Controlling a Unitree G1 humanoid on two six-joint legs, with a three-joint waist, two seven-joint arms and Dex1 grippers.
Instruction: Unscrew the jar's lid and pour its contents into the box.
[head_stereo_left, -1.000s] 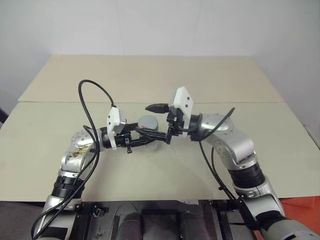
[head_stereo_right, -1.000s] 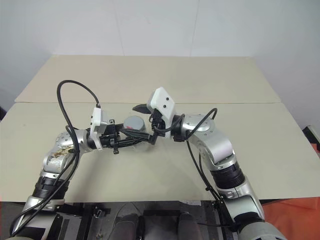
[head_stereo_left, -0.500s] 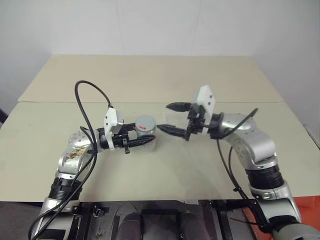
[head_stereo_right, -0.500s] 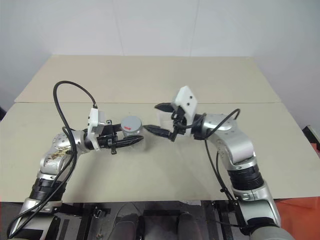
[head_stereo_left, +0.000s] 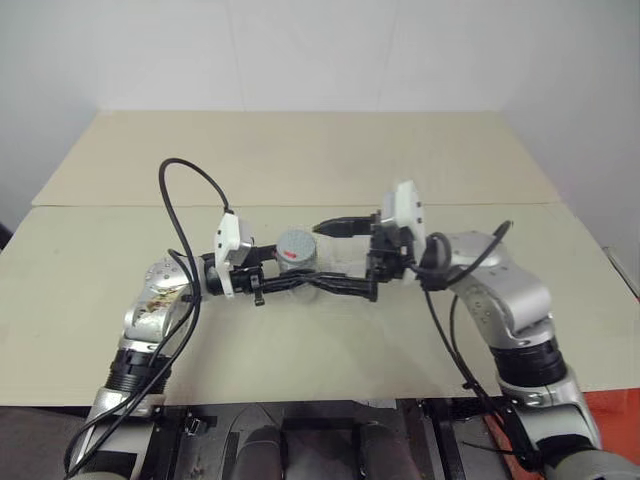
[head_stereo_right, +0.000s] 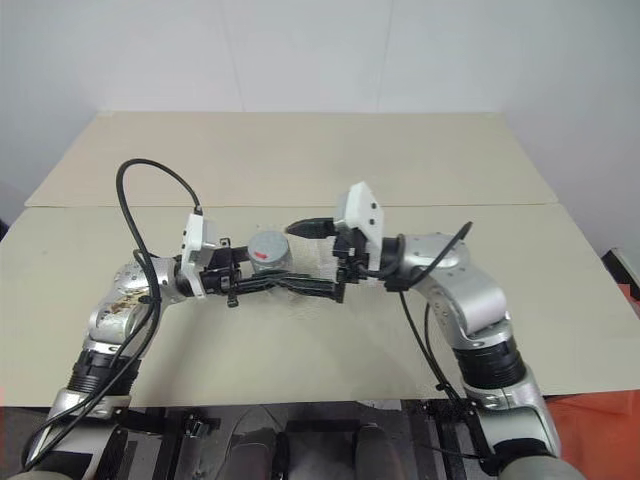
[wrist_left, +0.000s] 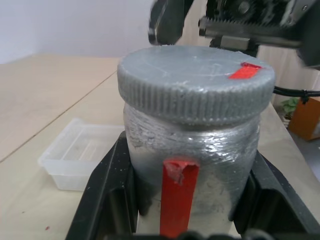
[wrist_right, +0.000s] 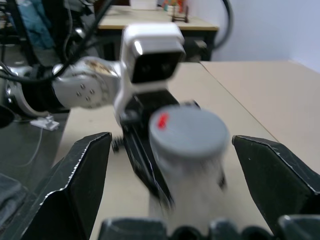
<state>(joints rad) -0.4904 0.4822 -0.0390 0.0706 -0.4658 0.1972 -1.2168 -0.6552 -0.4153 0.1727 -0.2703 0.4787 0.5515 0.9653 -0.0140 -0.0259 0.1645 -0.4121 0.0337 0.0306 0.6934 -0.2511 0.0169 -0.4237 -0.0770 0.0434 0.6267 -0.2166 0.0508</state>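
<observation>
Counting the items: one small cylindrical jar (wrist_left: 192, 165) with a silvery wrapped body and a strip of red tape down its side, one round grey ribbed screw lid (wrist_left: 196, 82) with a small red tape mark on top, one shallow clear plastic box (wrist_left: 80, 152), two grippers. Contents of the jar cannot be made out.

Left gripper (head_stereo_left: 290, 282): black fingers (wrist_left: 107, 200) pressed against both sides of the jar body, pinching it upright, held above the pale beige table (head_stereo_left: 300, 150). Lid sits on the jar, above the gripping fingers.

Right gripper (head_stereo_left: 335, 258): fingers spread wide, pointing toward the left gripper. In the right wrist view the jar and lid stand between the two black fingers (wrist_right: 80, 180), with a gap on each side; no contact visible. In the head views one finger lies beyond the lid and the other passes on the near side of the jar.

Box: on the table just to the right of the jar, partly hidden behind the right gripper in the head views.

Other: black cable (head_stereo_left: 185, 215) looping above the left arm; white camera housing (wrist_right: 152, 52) on the left wrist, directly behind the jar as seen from the right gripper.
</observation>
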